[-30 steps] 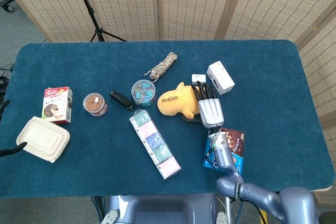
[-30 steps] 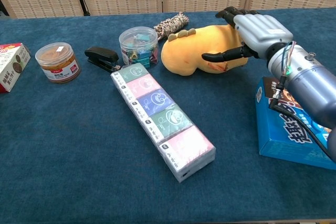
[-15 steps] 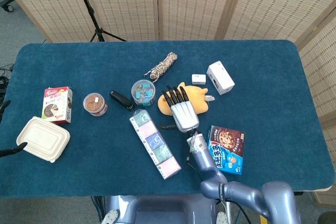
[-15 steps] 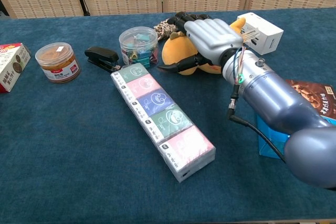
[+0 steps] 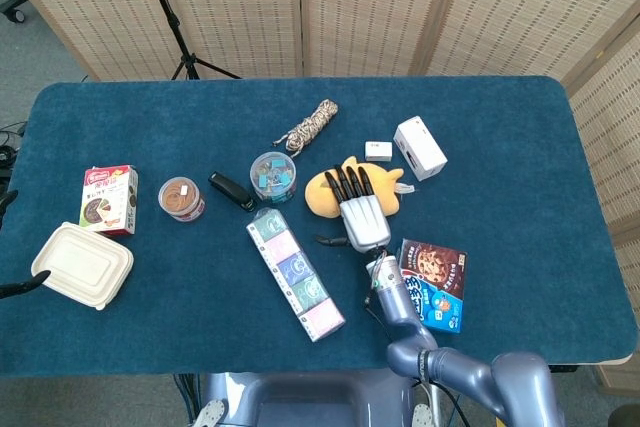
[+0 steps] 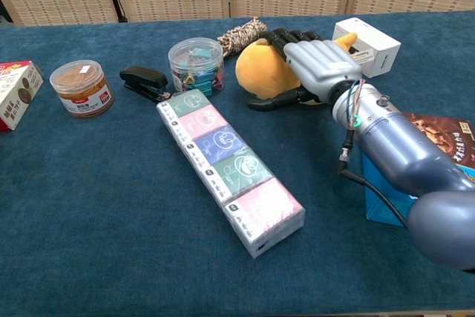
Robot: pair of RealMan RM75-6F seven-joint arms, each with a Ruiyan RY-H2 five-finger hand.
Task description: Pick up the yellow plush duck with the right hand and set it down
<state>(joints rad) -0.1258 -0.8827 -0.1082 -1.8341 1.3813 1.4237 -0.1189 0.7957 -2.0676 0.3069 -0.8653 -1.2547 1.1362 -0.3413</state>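
The yellow plush duck (image 5: 318,194) (image 6: 260,68) lies mid-table, right of the clip jar. My right hand (image 5: 362,212) (image 6: 319,64) sits on top of it. The fingers drape over its back and the thumb presses its near side, but the hand has not closed on the duck. Most of the duck's right half is hidden under the hand. Of my left hand, only dark fingers (image 5: 22,289) show at the far left edge of the head view. They are spread apart and hold nothing.
A long tissue pack (image 5: 295,272) (image 6: 230,168) lies just left of the hand. A blue cookie box (image 5: 435,282) sits under the forearm. A white box (image 5: 420,147), a clip jar (image 5: 272,175), a rope bundle (image 5: 308,125) and a stapler (image 5: 232,190) ring the duck.
The right hand swung left over the duck, then back a little right. It now rests on the duck, which has turned and shifted to the right with it.
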